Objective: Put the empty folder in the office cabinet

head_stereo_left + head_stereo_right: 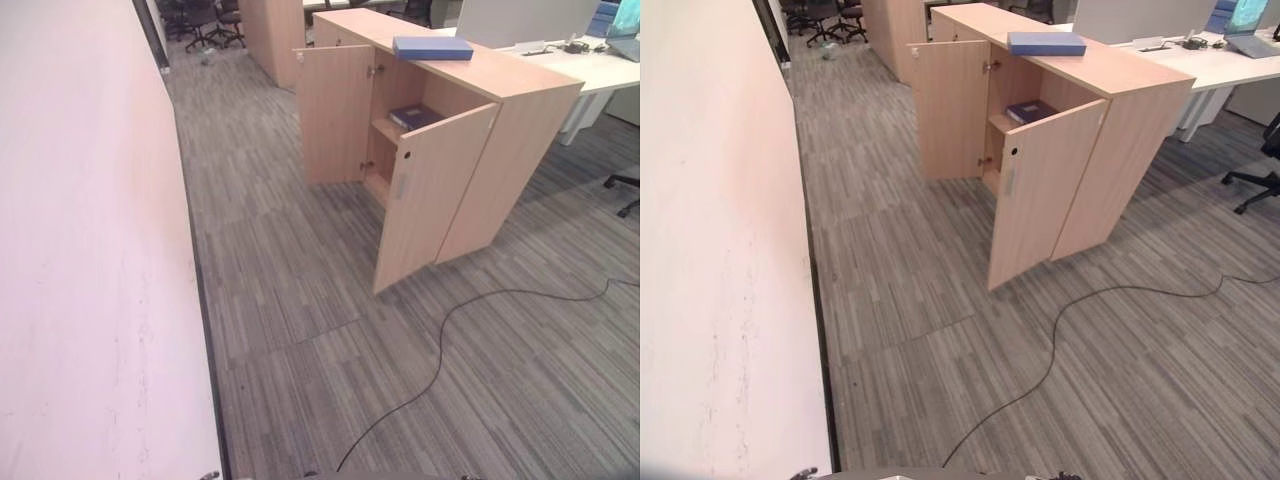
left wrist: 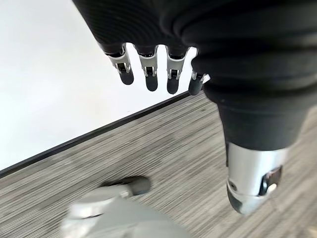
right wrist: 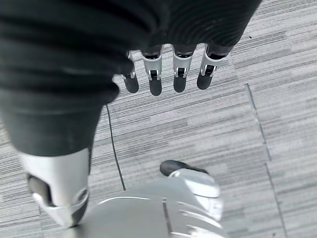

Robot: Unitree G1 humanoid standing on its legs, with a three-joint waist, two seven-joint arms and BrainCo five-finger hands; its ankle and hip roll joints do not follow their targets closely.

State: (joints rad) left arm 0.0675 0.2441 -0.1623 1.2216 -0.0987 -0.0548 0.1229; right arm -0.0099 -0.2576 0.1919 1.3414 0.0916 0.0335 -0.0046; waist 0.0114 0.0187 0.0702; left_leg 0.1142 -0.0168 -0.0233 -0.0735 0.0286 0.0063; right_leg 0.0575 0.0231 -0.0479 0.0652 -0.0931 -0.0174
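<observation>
A blue folder (image 1: pixel 432 47) lies flat on top of the light wooden office cabinet (image 1: pixel 520 140), which stands a few steps ahead to the right. Both cabinet doors stand open: the far door (image 1: pixel 335 115) and the near door (image 1: pixel 430 195). On the shelf inside lies a darker blue folder (image 1: pixel 414 117). My left hand (image 2: pixel 151 74) hangs over the grey carpet by the wall, fingers straight, holding nothing. My right hand (image 3: pixel 178 69) hangs over the carpet too, fingers relaxed and empty. Both hands are far from the cabinet.
A white wall (image 1: pixel 80 250) runs along the left side. Behind the cabinet is a white desk (image 1: pixel 600 65) with office items, and a black office chair (image 1: pixel 1255 160) stands at the right. A second wooden cabinet (image 1: pixel 270 30) and more chairs (image 1: pixel 200 20) stand further back.
</observation>
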